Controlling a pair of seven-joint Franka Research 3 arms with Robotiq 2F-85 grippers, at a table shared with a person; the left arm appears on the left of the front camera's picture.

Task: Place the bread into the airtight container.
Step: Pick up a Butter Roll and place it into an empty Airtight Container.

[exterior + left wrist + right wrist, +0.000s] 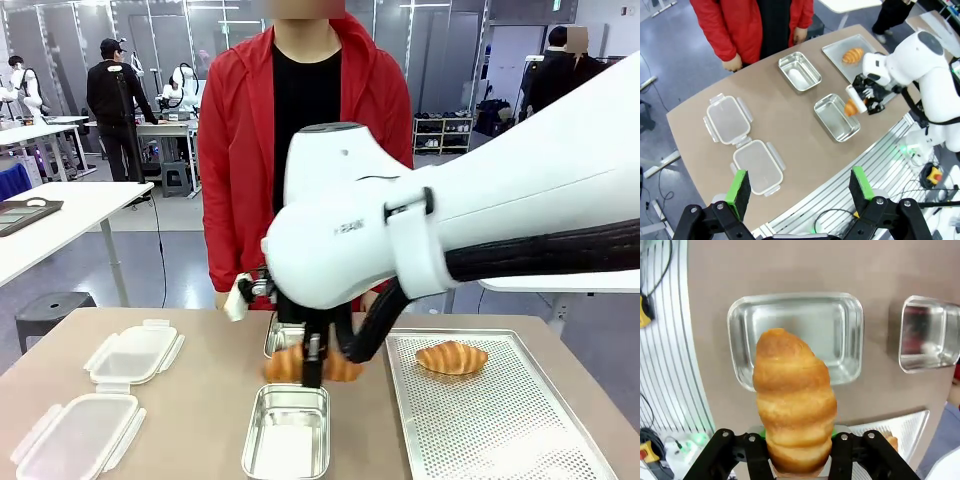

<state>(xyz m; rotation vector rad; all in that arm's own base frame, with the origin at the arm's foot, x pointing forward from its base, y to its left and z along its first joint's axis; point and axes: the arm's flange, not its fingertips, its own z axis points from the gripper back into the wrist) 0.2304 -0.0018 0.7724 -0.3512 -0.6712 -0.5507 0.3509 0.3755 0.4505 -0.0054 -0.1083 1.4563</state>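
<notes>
My right gripper [312, 362] is shut on a golden croissant [340, 366], holding it crosswise just above the far rim of the near steel container [287, 432]. In the right wrist view the croissant [792, 400] sticks out past the gripper [797, 436], over that empty container [796, 337]. A second croissant [452, 357] lies on the perforated tray [500, 420] at the right. My left gripper [800, 186] hangs open high above the table, and from there the held croissant [851, 107] shows beside the near container [836, 116].
A second steel container [799, 71] stands farther back, towards the person in a red jacket [235, 150]. Two clear plastic lids [135, 352] [75, 435] lie at the table's left. The right arm's bulk [400, 230] spans the table's middle.
</notes>
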